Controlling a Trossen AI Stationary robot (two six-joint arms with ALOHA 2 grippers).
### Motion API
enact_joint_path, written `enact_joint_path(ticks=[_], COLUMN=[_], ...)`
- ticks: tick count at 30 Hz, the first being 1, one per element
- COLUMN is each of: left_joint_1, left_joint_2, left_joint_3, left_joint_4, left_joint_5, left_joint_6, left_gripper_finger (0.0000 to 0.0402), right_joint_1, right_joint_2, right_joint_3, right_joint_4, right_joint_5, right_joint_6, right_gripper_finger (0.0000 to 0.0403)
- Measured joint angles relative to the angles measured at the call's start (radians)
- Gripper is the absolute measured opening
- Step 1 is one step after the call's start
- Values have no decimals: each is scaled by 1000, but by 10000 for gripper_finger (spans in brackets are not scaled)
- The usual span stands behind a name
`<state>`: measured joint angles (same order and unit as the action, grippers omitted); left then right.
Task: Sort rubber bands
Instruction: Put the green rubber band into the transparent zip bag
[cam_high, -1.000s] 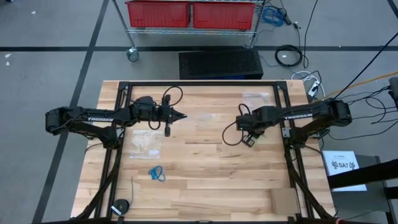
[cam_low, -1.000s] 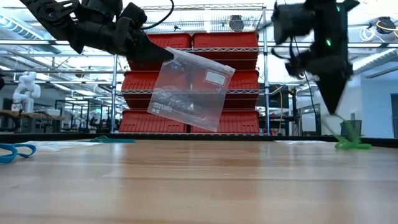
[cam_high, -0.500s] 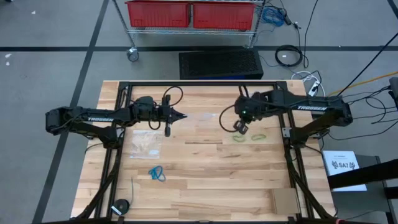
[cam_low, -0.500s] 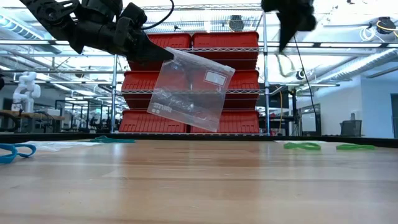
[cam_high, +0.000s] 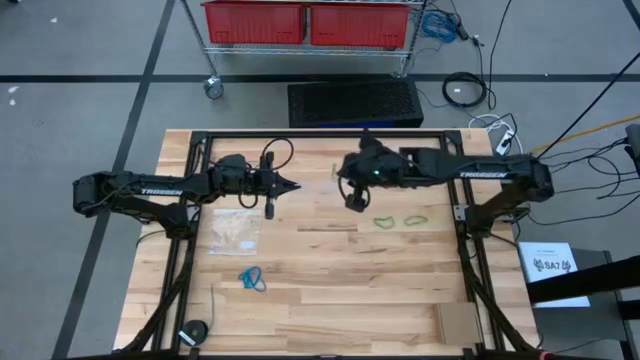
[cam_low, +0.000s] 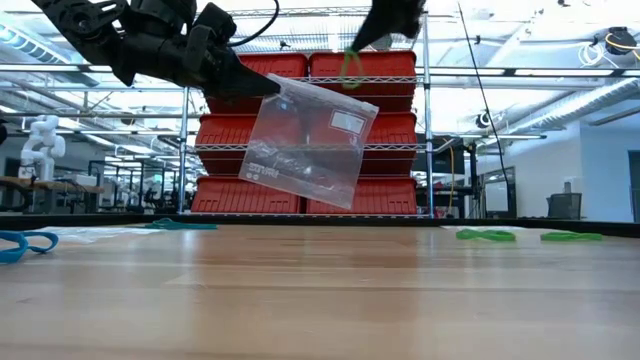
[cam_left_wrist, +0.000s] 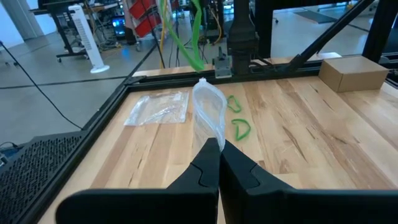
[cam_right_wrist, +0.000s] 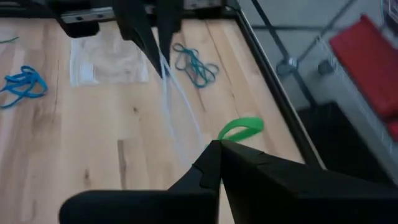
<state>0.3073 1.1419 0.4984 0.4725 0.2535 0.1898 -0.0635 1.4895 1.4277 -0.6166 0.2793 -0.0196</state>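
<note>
Both jaws clamped: my left gripper (cam_left_wrist: 219, 144) holds the clear bag (cam_low: 305, 145) up as target, right gripper (cam_right_wrist: 216, 145) carrying a green band (cam_right_wrist: 241, 129) toward it.

One light green rubber band (cam_right_wrist: 241, 129) is hanging aloft, pinched. Two green bands (cam_high: 399, 221) are lying flat on the wood; bright blue ones (cam_high: 252, 279) and teal ones (cam_right_wrist: 196, 65) are lying elsewhere.

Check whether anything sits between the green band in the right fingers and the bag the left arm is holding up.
Nothing visible does. The right gripper is shut on a light green rubber band and hangs in the air near the clear zip bag, which the left gripper pinches at a top corner. Only open air shows between them.
</note>
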Motion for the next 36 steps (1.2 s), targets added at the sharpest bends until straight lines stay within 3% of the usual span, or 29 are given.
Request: enact_joint_path(ticks=[17,29,36], left_joint_1=[0,0,0], left_joint_2=[0,0,0], left_joint_3=[0,0,0], left_joint_4=[14,16,16], left_joint_5=[0,2,5], left_joint_6=[-1,-2,-1], left_gripper_finger=[0,0,0], right_joint_1=[-2,-49,-55], right_joint_2=[118,183,177], right_joint_3=[0,-1,9], right_joint_4=[120,123,78], right_joint_5=[-80,-100,-174], right_joint_6=[-125,-78,-37], right_gripper_finger=[0,1,60])
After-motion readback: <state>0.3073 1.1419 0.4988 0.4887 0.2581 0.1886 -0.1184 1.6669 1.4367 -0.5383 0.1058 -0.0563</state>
